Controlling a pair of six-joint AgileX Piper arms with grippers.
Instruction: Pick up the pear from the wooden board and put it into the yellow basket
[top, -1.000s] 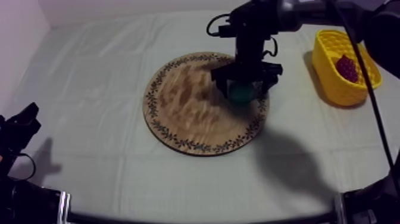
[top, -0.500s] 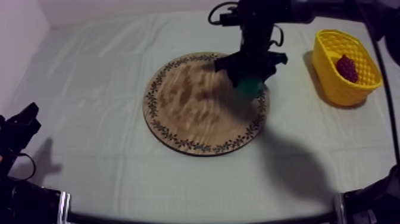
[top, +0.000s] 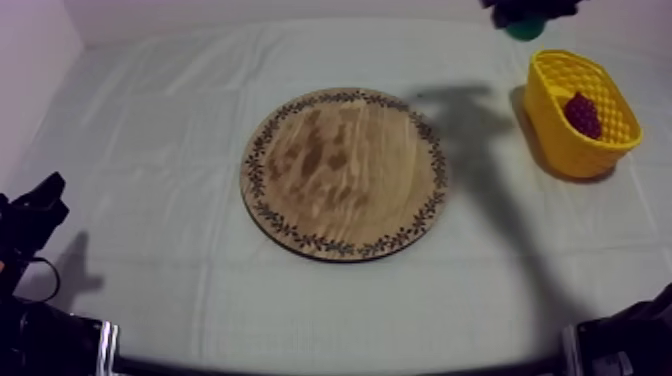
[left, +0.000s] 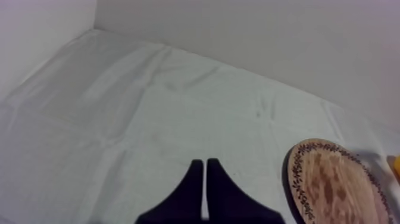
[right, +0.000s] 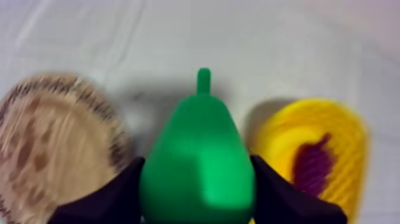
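Looking light, rigid and slick-skinned, the pear (right: 199, 167) is likely best held across its wide belly, which is where my right gripper (right: 197, 179) clamps it, fingers (right: 113, 196) spread to its width, high above the cloth (right: 268, 47), with the board (right: 53, 137) beneath to one side and the basket (right: 352, 137) beneath to the other.

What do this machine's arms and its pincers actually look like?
Nearly everything is black, with pale strips and a small light label near the arms' bases. The left gripper ends in two smooth fingers tapering to narrow tips. The right gripper has the same matte black fingers, broad at the base. The left arm looks blocky.
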